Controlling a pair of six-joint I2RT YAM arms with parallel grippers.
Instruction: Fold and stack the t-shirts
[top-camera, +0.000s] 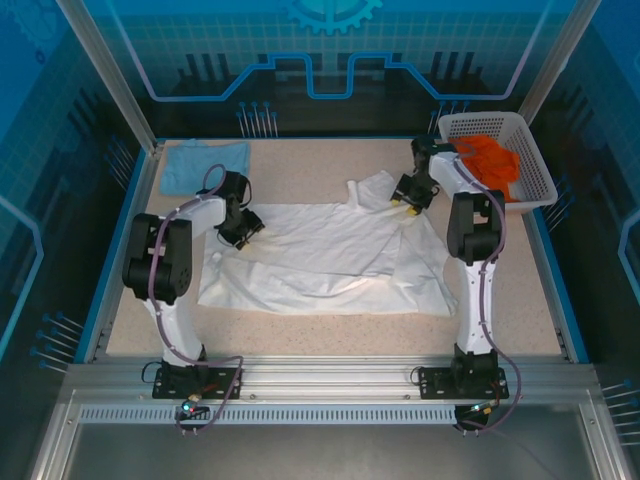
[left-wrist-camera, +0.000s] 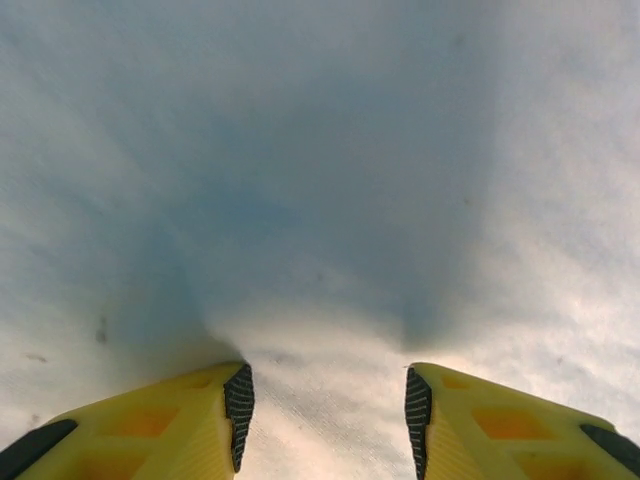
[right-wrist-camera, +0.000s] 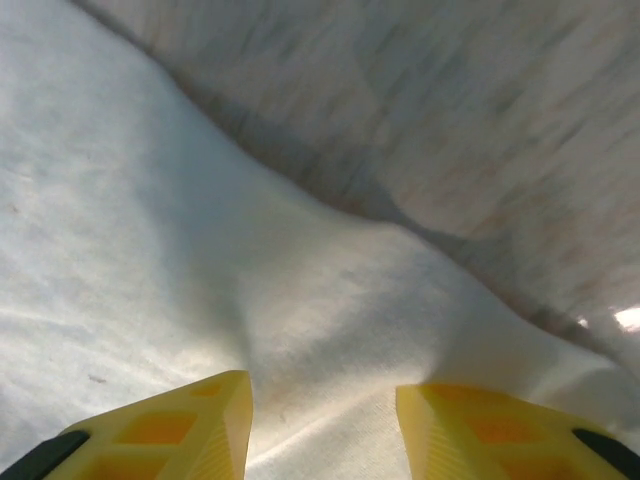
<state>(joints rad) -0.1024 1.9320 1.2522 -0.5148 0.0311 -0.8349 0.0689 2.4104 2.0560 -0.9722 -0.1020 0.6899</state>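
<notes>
Speckled beige table (top-camera: 320, 335) inside a blue-panelled enclosure, both arms reaching over it from the near edge. The white shirt (top-camera: 330, 255) lies spread but rumpled across the middle, its hem toward the left and its collar toward the far right. A basket (top-camera: 480, 125) holding orange cloth (top-camera: 492, 160) stands at the far right corner. The blue shirt (top-camera: 205, 163) lies flat in the far left corner, just beyond the white one.

The left gripper (top-camera: 241, 230) is down on the white shirt's left edge. The right gripper (top-camera: 410, 196) is down beside the collar. In each wrist view the yellow fingers (left-wrist-camera: 225, 420) stand partway apart, with the white cloth lying beneath them and creases running toward the gap. Each gripper therefore appears to be standing free rather than pinching a bunch of the shirt.

Step in hand, as judged: letting go of the white shirt.

Risks:
- A shallow pinch may let the cloth slip out once it is lifted.
- A grip through two layers would drag the underside along and spoil the fold.
- Uneven travel of the two arms would skew the crease.
- A wide sweep on the right could snag the basket.
</notes>
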